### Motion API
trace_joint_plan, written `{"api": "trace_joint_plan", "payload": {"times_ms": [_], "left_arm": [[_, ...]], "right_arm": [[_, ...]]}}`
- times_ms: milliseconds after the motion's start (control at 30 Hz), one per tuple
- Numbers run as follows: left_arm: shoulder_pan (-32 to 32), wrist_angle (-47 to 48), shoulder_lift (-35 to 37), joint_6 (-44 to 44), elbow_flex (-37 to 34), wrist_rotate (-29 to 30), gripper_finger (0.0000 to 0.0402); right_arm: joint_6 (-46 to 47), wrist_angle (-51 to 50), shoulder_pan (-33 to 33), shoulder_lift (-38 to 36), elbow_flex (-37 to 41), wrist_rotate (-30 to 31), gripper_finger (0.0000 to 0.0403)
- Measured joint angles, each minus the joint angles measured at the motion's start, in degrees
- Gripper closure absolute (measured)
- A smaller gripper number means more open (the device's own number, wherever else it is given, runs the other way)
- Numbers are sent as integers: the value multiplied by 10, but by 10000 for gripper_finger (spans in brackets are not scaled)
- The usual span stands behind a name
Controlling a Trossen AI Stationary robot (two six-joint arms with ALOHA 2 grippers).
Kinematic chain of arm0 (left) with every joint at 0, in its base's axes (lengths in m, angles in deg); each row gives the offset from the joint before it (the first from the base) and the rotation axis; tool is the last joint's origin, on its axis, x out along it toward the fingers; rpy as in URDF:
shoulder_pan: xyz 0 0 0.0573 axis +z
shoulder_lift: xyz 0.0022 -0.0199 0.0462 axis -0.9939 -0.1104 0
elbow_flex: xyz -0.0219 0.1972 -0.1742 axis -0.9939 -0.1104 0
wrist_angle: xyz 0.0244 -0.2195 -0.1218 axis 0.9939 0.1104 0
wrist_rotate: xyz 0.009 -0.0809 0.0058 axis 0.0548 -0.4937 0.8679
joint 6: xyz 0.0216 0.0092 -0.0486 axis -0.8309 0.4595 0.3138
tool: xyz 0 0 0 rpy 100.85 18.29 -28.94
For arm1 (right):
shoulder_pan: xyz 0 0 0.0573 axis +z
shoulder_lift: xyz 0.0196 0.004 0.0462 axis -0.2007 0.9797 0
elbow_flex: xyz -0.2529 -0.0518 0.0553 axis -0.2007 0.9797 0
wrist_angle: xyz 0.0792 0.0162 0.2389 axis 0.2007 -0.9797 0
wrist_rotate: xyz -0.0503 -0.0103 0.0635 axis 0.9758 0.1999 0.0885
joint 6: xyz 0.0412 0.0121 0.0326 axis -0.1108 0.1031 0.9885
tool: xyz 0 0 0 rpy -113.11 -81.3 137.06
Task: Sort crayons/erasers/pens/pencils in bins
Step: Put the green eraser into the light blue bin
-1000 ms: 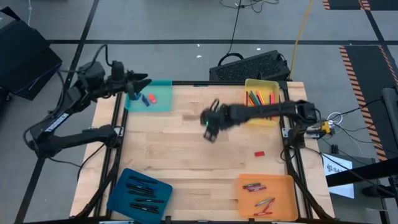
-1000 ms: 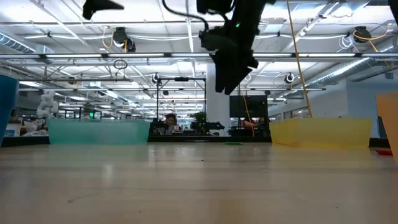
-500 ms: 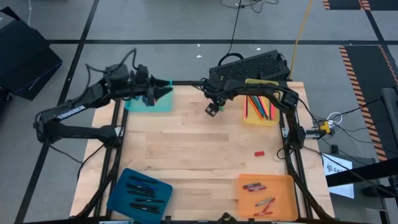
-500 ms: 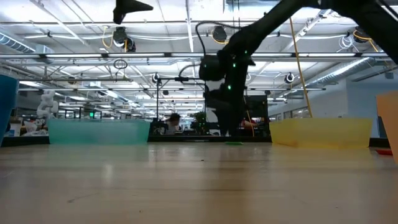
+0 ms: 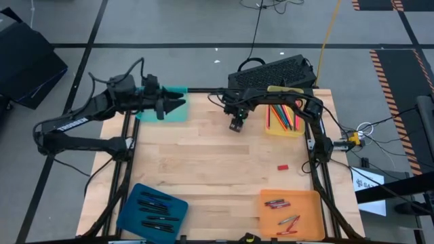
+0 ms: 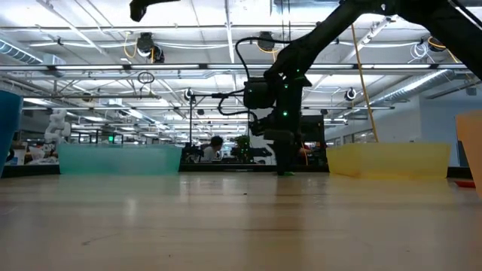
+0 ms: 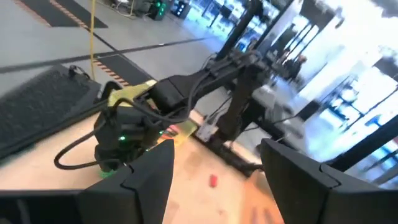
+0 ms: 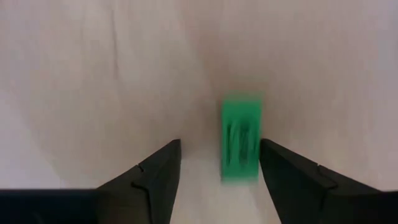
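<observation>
Green and blocky, a small rubber eraser (image 8: pixel 241 138) lies flat on the pale wooden table (image 5: pixel 203 169), between the spread fingers of the right gripper (image 8: pixel 219 171) and nearer one, placed to be pinched. The left gripper (image 5: pixel 178 103), fingers parted and empty, waits above the shallow teal plastic bin (image 5: pixel 178 115), likely the eraser's destination.

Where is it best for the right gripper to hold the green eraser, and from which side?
Probably across its two long sides, from straight above. The green eraser lies flat on the table, its length running between the open right gripper fingers.
</observation>
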Motion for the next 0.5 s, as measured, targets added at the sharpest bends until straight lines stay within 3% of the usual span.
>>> {"api": "trace_joint_plan", "payload": {"times_ms": [200, 267, 400, 500], "left_arm": [[-10, 52, 21, 113, 0, -8, 160], [-18, 134, 24, 171, 0, 0, 160], [-50, 351, 25, 195, 0, 63, 160], [-80, 440, 30, 221, -1, 105, 160]], "right_arm": [[-29, -34, 1, -2, 1, 14, 216], [-29, -32, 1, -2, 1, 15, 231], [-28, -9, 1, -1, 2, 15, 263], [-17, 6, 1, -1, 3, 15, 283]]}}
